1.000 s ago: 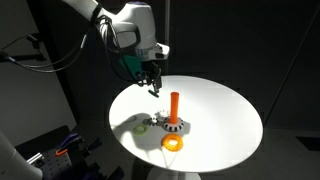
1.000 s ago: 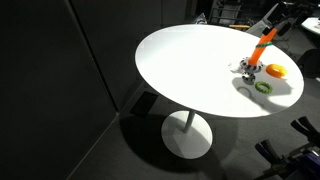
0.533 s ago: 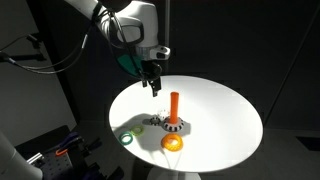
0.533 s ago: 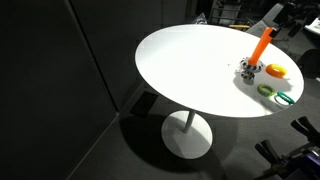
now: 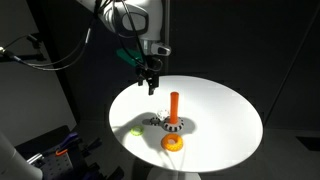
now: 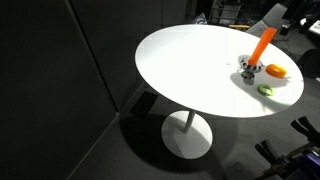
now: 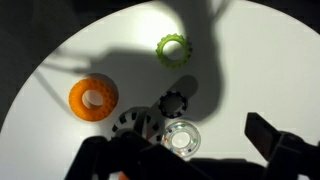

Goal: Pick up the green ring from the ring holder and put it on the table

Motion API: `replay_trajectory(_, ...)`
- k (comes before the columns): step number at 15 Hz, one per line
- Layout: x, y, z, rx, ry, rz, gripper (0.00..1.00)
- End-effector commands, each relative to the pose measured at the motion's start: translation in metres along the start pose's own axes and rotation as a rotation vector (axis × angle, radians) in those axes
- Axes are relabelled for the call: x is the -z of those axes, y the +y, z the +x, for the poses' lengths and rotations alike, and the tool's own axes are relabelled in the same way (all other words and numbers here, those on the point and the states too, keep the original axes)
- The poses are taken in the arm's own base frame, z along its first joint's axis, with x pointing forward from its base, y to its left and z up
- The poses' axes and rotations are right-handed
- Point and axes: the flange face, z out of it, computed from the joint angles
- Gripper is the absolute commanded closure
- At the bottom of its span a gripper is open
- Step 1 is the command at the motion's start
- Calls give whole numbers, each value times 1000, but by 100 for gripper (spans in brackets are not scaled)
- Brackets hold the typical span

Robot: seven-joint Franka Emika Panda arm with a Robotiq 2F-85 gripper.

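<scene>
Only the wrist view shows the green ring's (image 7: 172,47) toothed rim; it lies flat on the table (image 7: 250,60), apart from the ring holder (image 5: 173,108) (its peg bare in both exterior views). The gripper (image 5: 149,85) hangs above, its dark fingers (image 7: 270,138) spread, empty and cut off at the frame's edge

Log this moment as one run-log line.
phase: ring placed | green ring: lying on table, off ring holder | orange-yellow ring: beside holder base | end effector: empty, above table
</scene>
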Motion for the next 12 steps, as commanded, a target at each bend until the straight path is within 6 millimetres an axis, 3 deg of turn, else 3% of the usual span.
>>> replay_trajectory(1,15,2,3,-4,-16,-19,0)
replay_trajectory(10,37,3,1,-9,81,-5,0)
replay_trajectory(11,26,0,4,5,48,-4,0)
replay_trajectory(12,27,0,4,5,53,-3,0)
